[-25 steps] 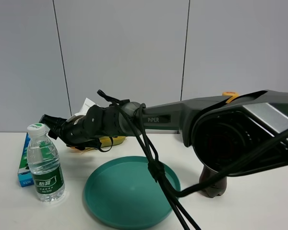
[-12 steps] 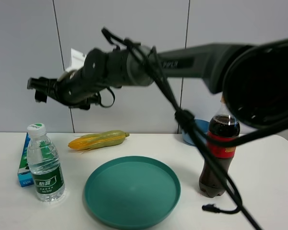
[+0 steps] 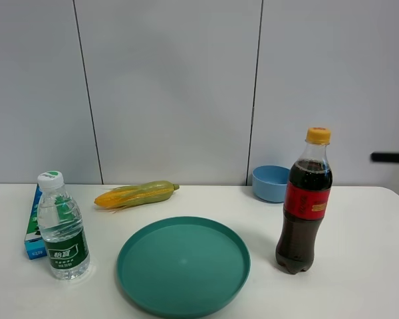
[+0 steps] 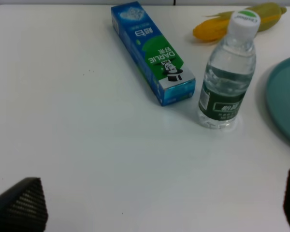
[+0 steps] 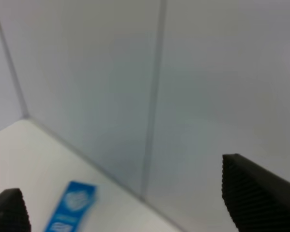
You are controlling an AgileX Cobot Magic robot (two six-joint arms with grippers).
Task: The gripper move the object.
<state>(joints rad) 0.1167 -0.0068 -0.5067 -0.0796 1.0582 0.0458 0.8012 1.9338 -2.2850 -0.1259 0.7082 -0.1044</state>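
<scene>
The blue and green DARLIE toothpaste box (image 3: pixel 33 222) lies flat at the table's left edge, partly behind the water bottle (image 3: pixel 62 228). It shows in full in the left wrist view (image 4: pixel 152 53), with the bottle (image 4: pixel 227 72) beside its near end. My left gripper (image 4: pixel 154 208) is open and empty, well back from the box over bare table. My right gripper (image 5: pixel 130 203) is open and empty, raised and facing the wall, with the box (image 5: pixel 70 212) far below it. In the exterior view only a black tip (image 3: pixel 391 157) of the right arm shows at the right edge.
A teal plate (image 3: pixel 183 264) lies at the front middle. A corn cob (image 3: pixel 136 194) lies behind it. A cola bottle (image 3: pixel 304 203) stands at the right, with a light blue bowl (image 3: pixel 270 183) behind it by the wall.
The right arm, which reached across to the left near the box, has risen and swung away to the right, almost out of the exterior view. The box and other things have not moved.
</scene>
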